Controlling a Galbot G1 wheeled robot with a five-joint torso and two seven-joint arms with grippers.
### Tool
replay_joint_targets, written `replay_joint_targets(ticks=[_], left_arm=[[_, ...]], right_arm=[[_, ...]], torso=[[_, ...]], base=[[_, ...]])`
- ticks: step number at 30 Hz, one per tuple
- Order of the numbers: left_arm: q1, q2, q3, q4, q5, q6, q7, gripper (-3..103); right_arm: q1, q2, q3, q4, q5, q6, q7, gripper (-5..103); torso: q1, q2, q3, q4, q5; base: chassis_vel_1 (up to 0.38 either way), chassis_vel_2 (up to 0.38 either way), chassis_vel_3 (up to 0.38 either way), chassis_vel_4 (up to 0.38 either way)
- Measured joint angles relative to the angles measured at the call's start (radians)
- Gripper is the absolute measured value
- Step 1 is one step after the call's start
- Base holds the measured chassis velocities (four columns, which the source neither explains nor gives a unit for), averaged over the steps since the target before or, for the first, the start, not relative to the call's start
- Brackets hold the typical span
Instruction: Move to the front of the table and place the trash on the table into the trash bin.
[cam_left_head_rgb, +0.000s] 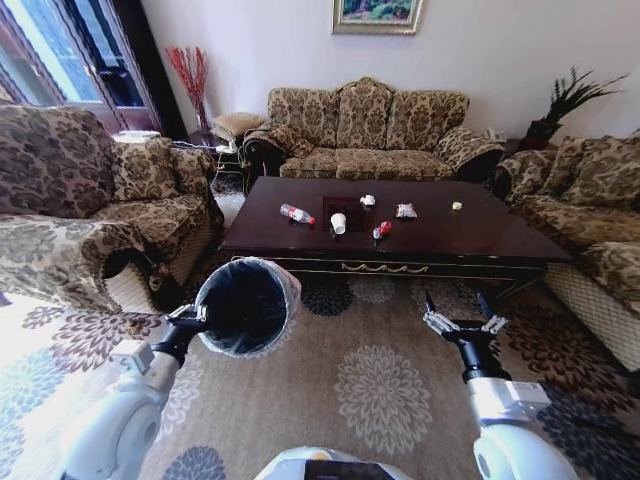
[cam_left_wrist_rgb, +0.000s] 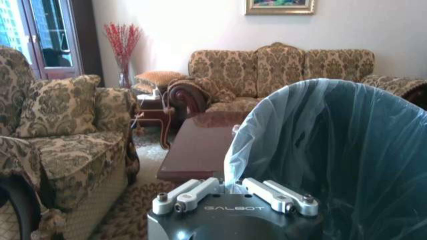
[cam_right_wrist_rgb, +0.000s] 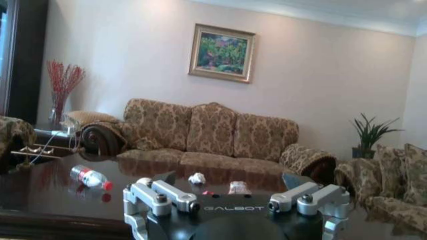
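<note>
On the patterned carpet before the table (cam_left_head_rgb: 440, 245), the robot's left gripper (cam_left_head_rgb: 192, 318) is pinched closed on the rim of the trash bin (cam_left_head_rgb: 243, 305), holding it off the floor just short of the table's near left corner; the left wrist view shows the fingers (cam_left_wrist_rgb: 190, 194) clamped together over the liner's folded edge. The bin's mouth tilts toward the camera, its black inside showing. Across the glossy tabletop, from left to right, lie the trash: a clear bottle (cam_left_head_rgb: 296, 214) with a red label on its side, a white paper cup (cam_left_head_rgb: 339, 223), a crumpled paper wad (cam_left_head_rgb: 368, 200) farther back, a small red item (cam_left_head_rgb: 381, 230) near the front edge, a wrapper (cam_left_head_rgb: 405, 210), and a small pale wad (cam_left_head_rgb: 457, 206). Further right, the right gripper (cam_left_head_rgb: 459, 309) hangs over the carpet near the table's front edge, its fingers spread wide apart and holding nothing.
</note>
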Motion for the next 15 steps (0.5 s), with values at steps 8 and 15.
replay_joint_targets(ticks=[8, 15], left_arm=[[-0.001, -0.01, 0.004, -0.013, 0.001, 0.001, -0.007, 0], [0.003, -0.012, 0.004, -0.015, -0.003, -0.002, -0.017, 0]], right_arm=[[-0.011, -0.016, 0.002, 0.003, 0.006, 0.001, 0.0, 100], [-0.016, -0.017, 0.001, 0.013, 0.005, -0.001, 0.0, 100]], torso=[[0.016, 0.038, 0.022, 0.0, 0.0], [0.028, 0.067, 0.039, 0.0001, -0.0001]], base=[[0.0, 0.0, 0.0, 0.0], [0.0, 0.0, 0.0, 0.0]])
